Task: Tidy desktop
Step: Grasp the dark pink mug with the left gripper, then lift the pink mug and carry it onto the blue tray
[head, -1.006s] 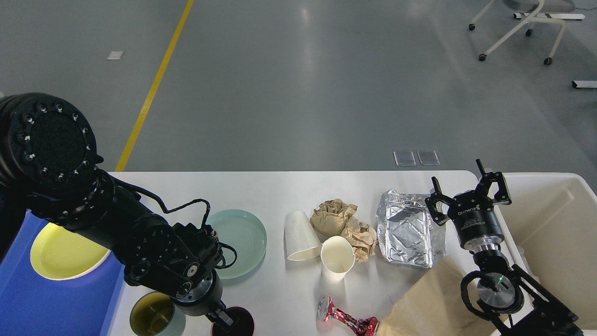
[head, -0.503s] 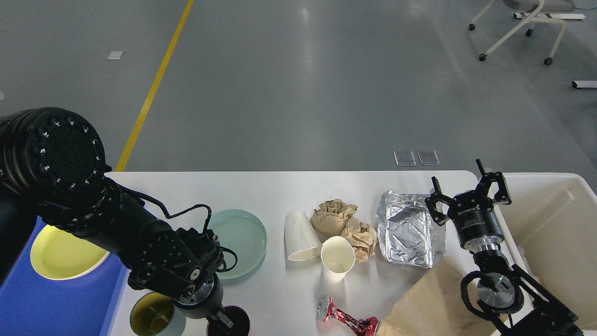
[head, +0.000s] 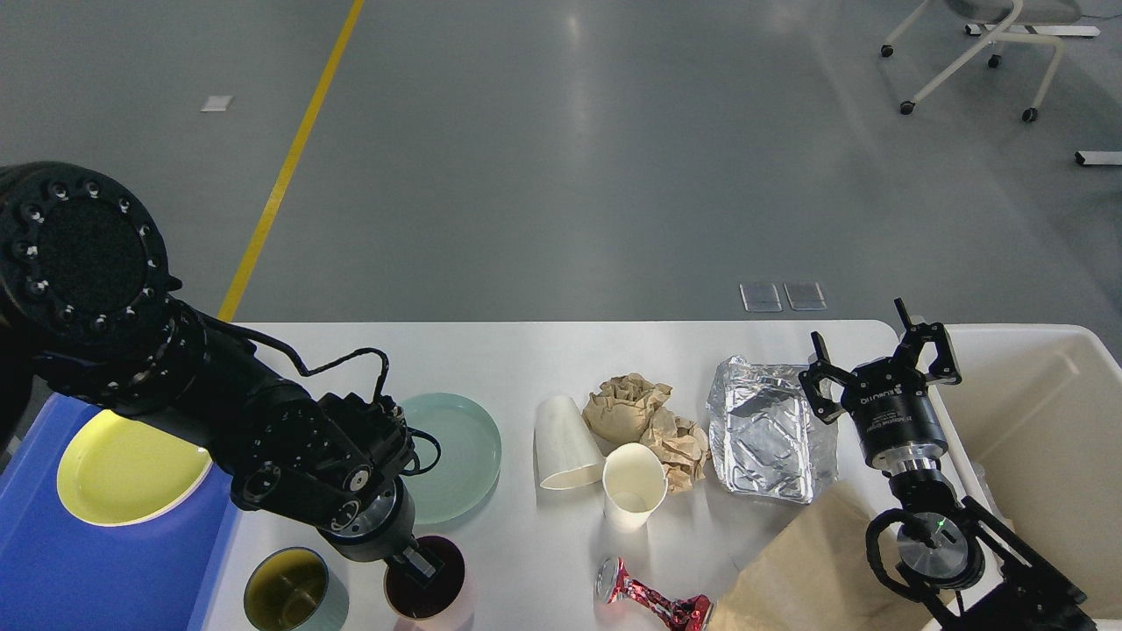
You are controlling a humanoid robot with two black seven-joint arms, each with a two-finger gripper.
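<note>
Right end effector (head: 879, 355) spread, body lettering unreadable; left end effector (head: 419, 561) pinching dark-red cup (head: 427, 580).

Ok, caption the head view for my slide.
Left tool reaching into a dark cup on the cluttered desktop; right tool open.

- The right gripper (head: 879, 350) has white lettering printed across its black round body; it appears upright from the head view, and it is too small to read with certainty.
- A second, finer line of white print sits just beneath that lettering on the same body; it cannot be made out.
- The crushed red can (head: 649, 599) at the near edge of the desktop (head: 526, 350) shows red and white markings, but no word on it can be read.
- Nothing else in view carries readable text, labels or numbers.
</note>
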